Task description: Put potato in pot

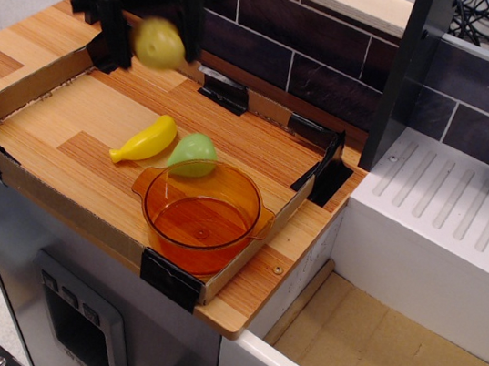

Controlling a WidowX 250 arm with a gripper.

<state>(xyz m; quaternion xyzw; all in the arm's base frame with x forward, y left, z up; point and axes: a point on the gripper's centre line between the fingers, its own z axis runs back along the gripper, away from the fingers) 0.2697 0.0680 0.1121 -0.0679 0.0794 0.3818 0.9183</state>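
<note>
My black gripper [156, 36] is shut on the dull yellow potato [160, 43] and holds it in the air above the back left of the wooden board, blurred by motion. The transparent orange pot [201, 218] stands at the board's front right corner, upright and with nothing in it. The potato is well above and to the left of the pot.
A long yellow banana-shaped toy [145, 140] and a light green rounded toy [194, 153] lie just behind the pot's rim. A low cardboard wall [29, 86] edges the board. A dark brick wall [283, 51] stands behind, a white sink [444, 231] to the right.
</note>
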